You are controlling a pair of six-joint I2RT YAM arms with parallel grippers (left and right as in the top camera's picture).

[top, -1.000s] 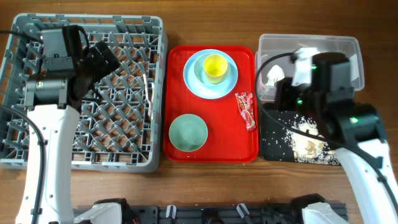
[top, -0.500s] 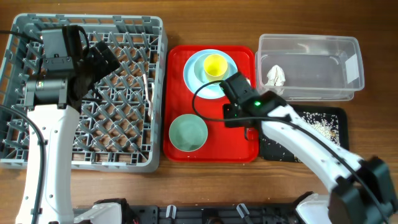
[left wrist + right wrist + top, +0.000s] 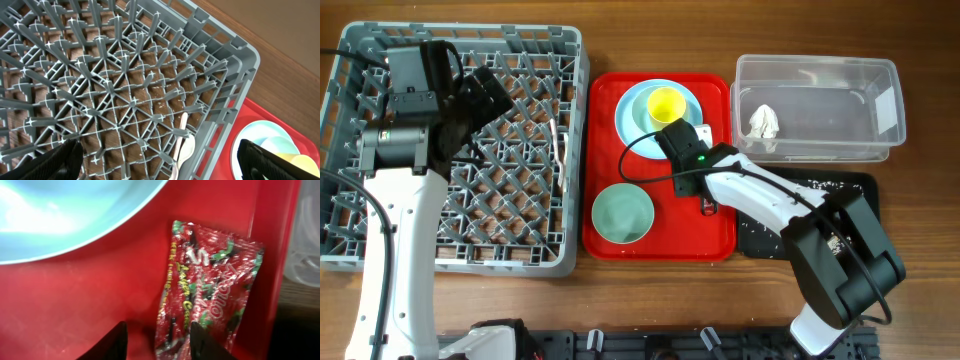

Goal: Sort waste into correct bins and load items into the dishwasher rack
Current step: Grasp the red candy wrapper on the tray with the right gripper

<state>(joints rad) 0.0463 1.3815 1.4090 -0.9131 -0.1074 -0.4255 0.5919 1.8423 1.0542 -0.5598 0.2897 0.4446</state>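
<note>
My right gripper (image 3: 159, 341) is open at the end of the one red wrapper (image 3: 210, 290) lying at the right edge of the red tray (image 3: 75, 310) beside the one plate (image 3: 60, 215), while my left gripper (image 3: 160, 162) hangs wide open over the rack (image 3: 125, 90) holding one white spoon (image 3: 185, 145).

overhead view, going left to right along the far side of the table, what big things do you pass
large grey plastic dishwasher rack → flat red serving tray → clear rectangular plastic tub
</note>
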